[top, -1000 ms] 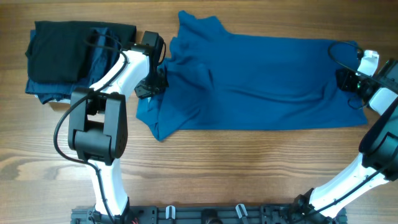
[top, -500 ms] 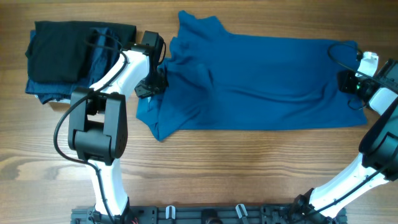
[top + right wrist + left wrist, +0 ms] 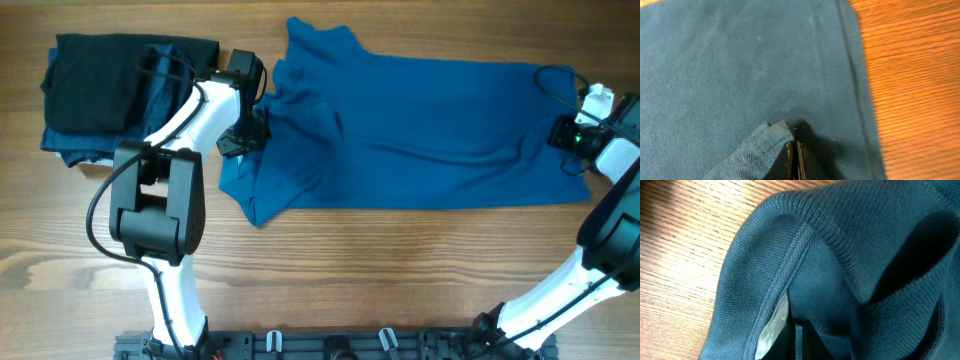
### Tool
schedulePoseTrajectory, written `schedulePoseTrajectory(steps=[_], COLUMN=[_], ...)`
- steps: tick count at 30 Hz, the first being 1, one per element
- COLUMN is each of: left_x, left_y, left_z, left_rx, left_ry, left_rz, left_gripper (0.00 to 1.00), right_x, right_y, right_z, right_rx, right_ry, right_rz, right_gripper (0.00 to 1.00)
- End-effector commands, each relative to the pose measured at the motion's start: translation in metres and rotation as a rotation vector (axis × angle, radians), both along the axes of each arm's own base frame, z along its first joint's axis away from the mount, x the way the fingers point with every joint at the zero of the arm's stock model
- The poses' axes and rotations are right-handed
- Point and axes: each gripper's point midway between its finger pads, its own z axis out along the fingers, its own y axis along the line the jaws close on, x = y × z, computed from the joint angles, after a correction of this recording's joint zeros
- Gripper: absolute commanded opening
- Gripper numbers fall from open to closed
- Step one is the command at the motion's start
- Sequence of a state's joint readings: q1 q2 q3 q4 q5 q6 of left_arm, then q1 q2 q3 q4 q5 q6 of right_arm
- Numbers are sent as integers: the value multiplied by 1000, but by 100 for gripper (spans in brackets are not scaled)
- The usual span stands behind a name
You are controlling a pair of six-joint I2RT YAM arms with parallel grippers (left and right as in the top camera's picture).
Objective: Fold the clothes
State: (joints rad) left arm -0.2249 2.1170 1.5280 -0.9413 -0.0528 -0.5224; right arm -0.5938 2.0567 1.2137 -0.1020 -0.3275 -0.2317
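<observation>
Sporting glossy white shells over chunky black joints on left arm and right arm, plus loose black cables, tiny green light.

Plain medium-blue polo shirt, fine knit weave. Brown wood table, streaky grain. At 10 o'clock: black garment, dark navy garment. White left arm and right arm, black joints.

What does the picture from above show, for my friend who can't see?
A blue polo shirt lies spread sideways on a wooden table, with the left claw shut on its collar end and the right claw shut on its bottom edge. Folded dark clothes sit at the far left.
</observation>
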Motion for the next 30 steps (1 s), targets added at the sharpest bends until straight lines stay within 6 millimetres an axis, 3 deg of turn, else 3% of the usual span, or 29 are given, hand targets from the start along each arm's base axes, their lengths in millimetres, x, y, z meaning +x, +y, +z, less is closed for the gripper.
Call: schedulePoseTrajectory(steps=[1,8,11,15,16,20,21,23,26,27,30], left_x=[1,0,0,1,1,-1,-2,-2,-2,-2,-2], left_y=[0,0,0,-1,-1,0,0,0,0,0,0], left_z=[-4,-4,-4,-4,-4,-4,-4,-4,-4,-4,-4], left_rx=[-11,-11,-11,-12,-12,-10,-9,-9,-9,-9,-9], left_ry=[1,2,2,-2,-1,9,10,12,13,12,11], left_rz=[10,10,10,10,10,9,10,10,10,10,13], left_gripper=[7,7,7,7,7,7,7,8,8,8,8], right_x=[1,-15,-14,-14,-14,-12,-10,-5,-2,-3,-3], right_y=[-22,-26,-10,0,1,13,17,26,33,32,34], right_z=[39,27,25,28,31,50,56,61,57,52,33], right_rx=[-89,-115,-81,-11,11,137,173,231,231,212,138], right_ry=[-24,65,72,101,113,150,142,119,130,149,211], right_rz=[-78,-111,-19,-58,-73,-169,-197,-204,-182,-192,-210], right_gripper=[4,4,4,8,47,87,91,85,45,40,39])
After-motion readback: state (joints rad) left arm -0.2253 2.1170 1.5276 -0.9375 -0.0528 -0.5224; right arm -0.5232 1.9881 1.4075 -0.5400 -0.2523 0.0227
